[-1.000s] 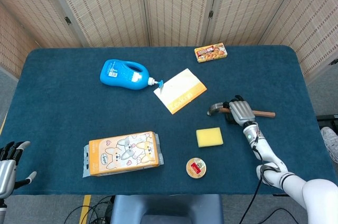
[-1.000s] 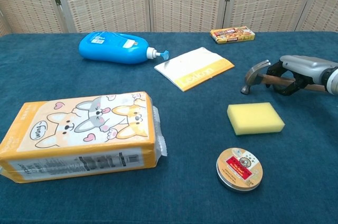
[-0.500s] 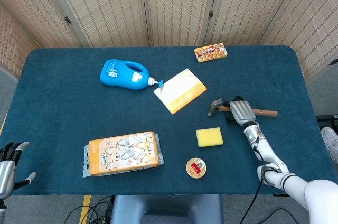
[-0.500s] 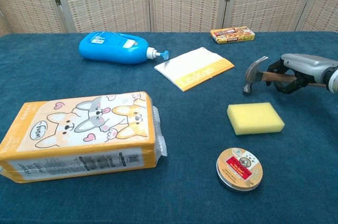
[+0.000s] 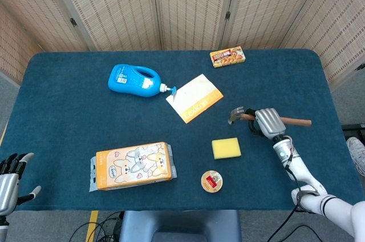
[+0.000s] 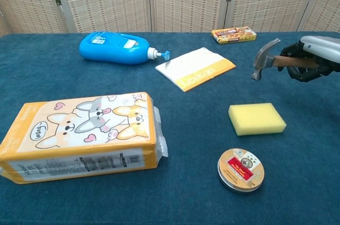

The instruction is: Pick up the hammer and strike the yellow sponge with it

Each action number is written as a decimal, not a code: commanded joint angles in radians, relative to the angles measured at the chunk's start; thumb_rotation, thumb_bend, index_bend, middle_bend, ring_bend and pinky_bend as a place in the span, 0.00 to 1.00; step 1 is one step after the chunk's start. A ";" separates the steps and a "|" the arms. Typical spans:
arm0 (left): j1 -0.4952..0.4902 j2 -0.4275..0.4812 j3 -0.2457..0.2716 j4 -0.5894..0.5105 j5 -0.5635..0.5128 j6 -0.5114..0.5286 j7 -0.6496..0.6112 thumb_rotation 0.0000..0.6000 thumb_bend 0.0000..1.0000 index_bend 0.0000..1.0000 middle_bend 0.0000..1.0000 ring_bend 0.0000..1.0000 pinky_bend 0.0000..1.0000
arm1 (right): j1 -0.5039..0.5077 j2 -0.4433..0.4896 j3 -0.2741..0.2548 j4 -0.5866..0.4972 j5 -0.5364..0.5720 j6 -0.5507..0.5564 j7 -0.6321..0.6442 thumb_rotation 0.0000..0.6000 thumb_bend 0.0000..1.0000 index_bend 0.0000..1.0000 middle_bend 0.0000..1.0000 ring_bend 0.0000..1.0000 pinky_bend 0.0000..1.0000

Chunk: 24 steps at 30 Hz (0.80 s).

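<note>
Hammer with a steel claw head and brown wooden handle [image 6: 272, 58] is held clear of the blue-covered table [image 5: 68, 111], its handle grasped near the head by the right hand [image 5: 268, 122], whose fingers are wrapped around it. The pick-up appears done; the strike is judged to remain, since the rectangular yellow sponge [image 6: 257, 118] lies untouched, below and to the left of the hand. The hammer's long axis is seen running roughly level, across the table: the head projects beyond the hand's left side with its face turned downward, and the handle's free end sticks out past the hand's right side. The left hand [image 5: 10, 174] is kept far off at the table's near edge, released, fingers apart.
</note>
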 commanded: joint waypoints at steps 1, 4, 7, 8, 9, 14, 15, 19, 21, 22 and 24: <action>0.000 0.000 0.001 -0.004 0.001 0.000 0.004 1.00 0.21 0.18 0.20 0.12 0.18 | -0.022 0.038 -0.021 -0.047 -0.036 0.047 -0.014 1.00 0.76 0.79 0.82 0.66 0.66; 0.000 0.000 0.002 -0.008 0.000 -0.001 0.009 1.00 0.21 0.18 0.20 0.12 0.18 | -0.037 0.073 -0.037 -0.095 -0.065 0.085 -0.032 1.00 0.76 0.81 0.83 0.68 0.71; 0.000 -0.002 0.003 -0.011 0.002 -0.002 0.010 1.00 0.21 0.18 0.20 0.12 0.18 | -0.048 0.107 -0.056 -0.144 -0.098 0.117 -0.058 1.00 0.76 0.81 0.84 0.69 0.72; 0.000 -0.002 0.004 -0.012 0.002 -0.002 0.009 1.00 0.21 0.18 0.20 0.12 0.18 | -0.051 0.120 -0.065 -0.161 -0.113 0.127 -0.072 1.00 0.77 0.81 0.85 0.69 0.73; 0.001 -0.001 0.005 -0.011 0.003 -0.001 0.007 1.00 0.21 0.17 0.20 0.12 0.18 | -0.054 0.129 -0.072 -0.174 -0.123 0.133 -0.084 1.00 0.77 0.81 0.85 0.70 0.73; 0.008 0.000 0.007 -0.004 0.002 0.004 -0.005 1.00 0.21 0.17 0.20 0.12 0.18 | -0.070 0.165 -0.106 -0.227 -0.153 0.144 -0.136 1.00 0.77 0.81 0.85 0.72 0.75; 0.009 0.000 0.008 -0.002 0.002 0.004 -0.007 1.00 0.21 0.17 0.20 0.12 0.18 | -0.073 0.166 -0.108 -0.231 -0.155 0.147 -0.140 1.00 0.77 0.81 0.85 0.72 0.75; 0.010 -0.002 0.010 0.004 0.009 0.007 -0.016 1.00 0.21 0.17 0.20 0.12 0.18 | -0.077 0.161 -0.112 -0.245 -0.162 0.154 -0.147 1.00 0.77 0.81 0.85 0.72 0.75; 0.012 -0.003 0.009 0.008 0.011 0.010 -0.022 1.00 0.21 0.17 0.20 0.12 0.18 | -0.073 0.150 -0.114 -0.244 -0.164 0.146 -0.155 1.00 0.77 0.81 0.85 0.72 0.75; 0.012 -0.003 0.009 0.010 0.010 0.011 -0.024 1.00 0.21 0.17 0.20 0.12 0.18 | -0.071 0.143 -0.115 -0.242 -0.164 0.140 -0.159 1.00 0.77 0.81 0.85 0.72 0.75; 0.014 -0.003 0.009 0.015 0.009 0.011 -0.031 1.00 0.21 0.17 0.20 0.12 0.18 | -0.066 0.121 -0.116 -0.233 -0.163 0.127 -0.165 1.00 0.77 0.81 0.85 0.72 0.75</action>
